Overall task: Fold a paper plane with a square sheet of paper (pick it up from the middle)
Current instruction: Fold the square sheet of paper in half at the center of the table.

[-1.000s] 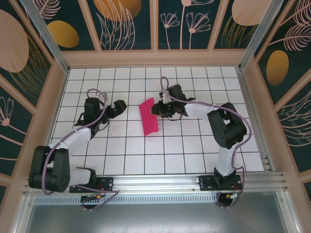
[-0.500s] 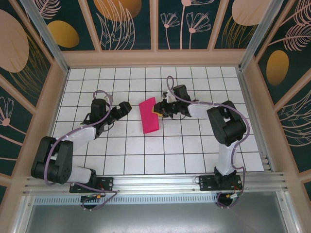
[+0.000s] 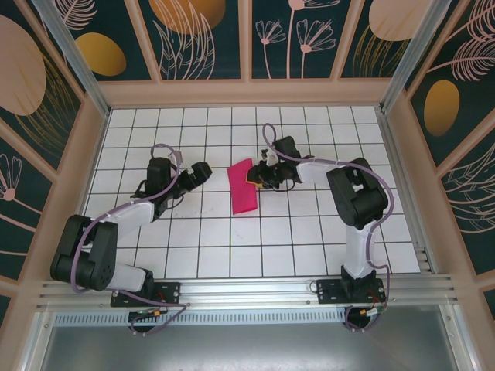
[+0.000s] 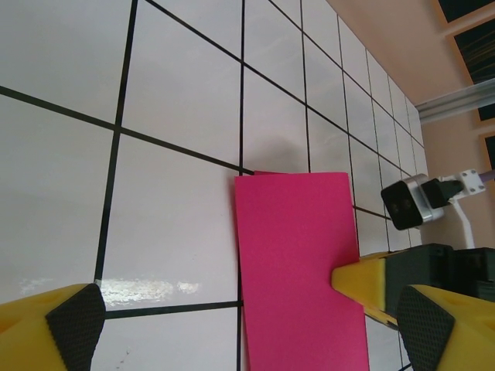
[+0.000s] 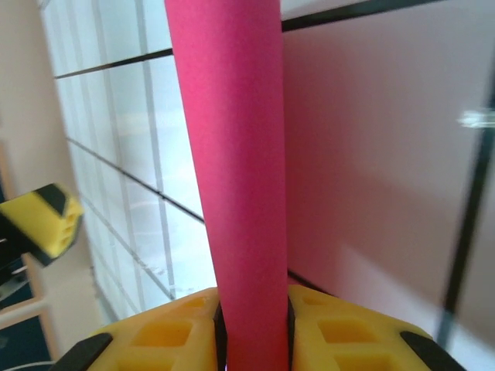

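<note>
The square sheet of paper [image 3: 244, 188] is magenta-pink and shows as a long folded rectangle near the middle of the grid table. My right gripper [image 3: 254, 178] is shut on its right long edge. In the right wrist view the sheet [image 5: 232, 154] runs up from between the yellow fingers [image 5: 162, 328]. My left gripper [image 3: 203, 171] stands open about one square left of the sheet, not touching it. In the left wrist view the sheet [image 4: 298, 263] shows between my wide-apart left fingertips [image 4: 73, 325], and a right finger [image 4: 363, 282] presses its right edge. The paper plane is out of view.
White grid table [image 3: 309, 232] with black lines, walled by a peach frame [image 3: 247, 93] at the back and sides. An aluminium rail [image 3: 255, 290] runs along the near edge by the arm bases. Open squares lie in front of the sheet.
My left gripper has slid right toward the sheet. The right gripper has shifted the sheet slightly right and turned it a little, still holding it.
</note>
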Controlling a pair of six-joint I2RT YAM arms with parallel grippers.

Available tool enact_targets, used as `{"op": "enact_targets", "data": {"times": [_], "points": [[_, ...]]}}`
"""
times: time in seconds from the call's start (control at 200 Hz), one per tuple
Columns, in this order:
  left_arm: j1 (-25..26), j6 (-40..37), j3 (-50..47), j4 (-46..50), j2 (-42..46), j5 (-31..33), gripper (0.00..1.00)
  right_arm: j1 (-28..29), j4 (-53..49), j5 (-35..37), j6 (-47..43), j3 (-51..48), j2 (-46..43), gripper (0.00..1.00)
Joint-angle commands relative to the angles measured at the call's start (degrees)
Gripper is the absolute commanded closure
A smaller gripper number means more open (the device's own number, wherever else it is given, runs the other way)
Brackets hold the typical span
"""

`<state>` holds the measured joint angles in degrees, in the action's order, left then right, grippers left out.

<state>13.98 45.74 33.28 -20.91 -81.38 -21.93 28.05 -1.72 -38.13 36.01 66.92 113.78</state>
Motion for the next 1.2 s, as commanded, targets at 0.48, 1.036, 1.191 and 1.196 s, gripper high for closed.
{"op": "enact_targets", "data": {"times": [0.48,1.036,1.191,1.196], "points": [[1.5,2.4,1.2,-1.6,-2.4,-1.6,0.09,0.3,-9.7,15.6,-6.6,2.5,-0.1,0.56],[8.4,5.1,5.1,-3.2,-7.1,0.1,0.18,-0.4,-12.2,24.2,-8.9,0.0,-3.6,0.49],[10.2,5.0,6.9,-3.2,-9.0,0.3,0.19,-0.4,-13.5,23.7,-10.4,0.0,-4.0,0.51],[10.3,5.0,7.0,-3.3,-9.1,0.3,0.19,-0.4,-13.5,23.7,-10.5,0.0,-3.9,0.51]]}}
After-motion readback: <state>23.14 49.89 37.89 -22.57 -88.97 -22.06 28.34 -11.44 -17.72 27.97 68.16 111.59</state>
